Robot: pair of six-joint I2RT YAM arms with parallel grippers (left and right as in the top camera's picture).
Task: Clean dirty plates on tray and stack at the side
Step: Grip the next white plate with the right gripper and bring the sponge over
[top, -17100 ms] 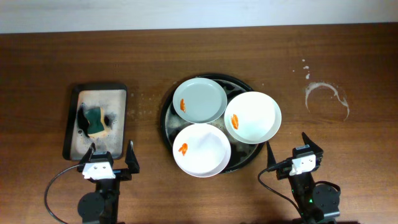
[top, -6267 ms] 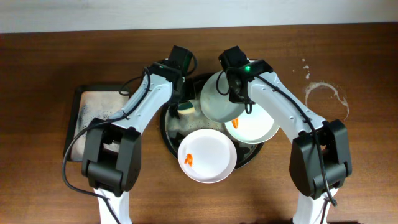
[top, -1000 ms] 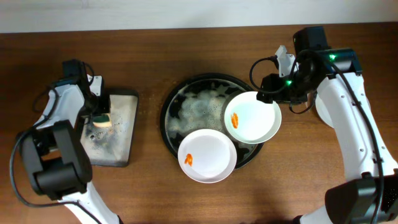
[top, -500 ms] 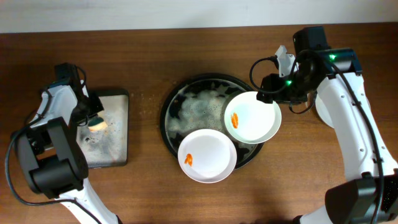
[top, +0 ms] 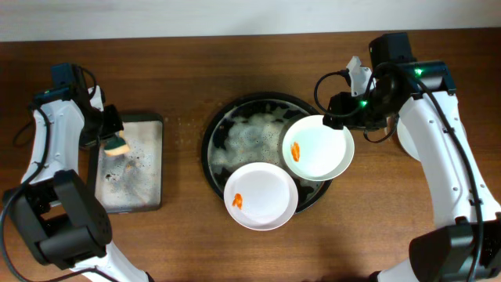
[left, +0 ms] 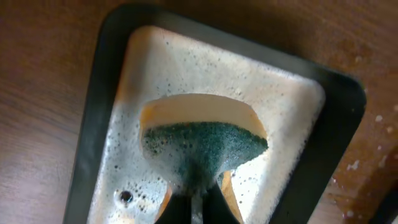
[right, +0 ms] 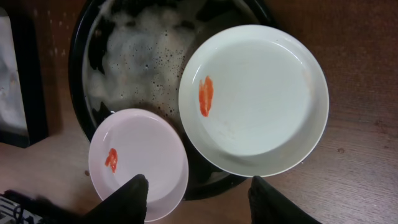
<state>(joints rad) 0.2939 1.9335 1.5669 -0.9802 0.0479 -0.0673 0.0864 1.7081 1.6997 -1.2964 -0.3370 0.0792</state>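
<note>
White plate (top: 319, 149) centre-right: stiff, light, breakable, prob. slick; pinch rim nearest R fingers (right: 134, 199), spread & empty. L fingers (left: 185, 209) clamp sponge (left: 205, 146).

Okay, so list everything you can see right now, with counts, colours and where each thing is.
white plates: 2, white, orange-smeared, one on the black tray's right side, one overhanging its near edge
pale plate: 1, table right, mostly hidden by the right arm
black tray: 1, round, sudsy, table centre
sponge: 1, green and yellow, above the sponge tray
sponge tray: 1, dark-rimmed, sudsy, table left
table: 1, brown wood
left gripper: shut on the sponge
right gripper: open, empty, above the plates
</note>
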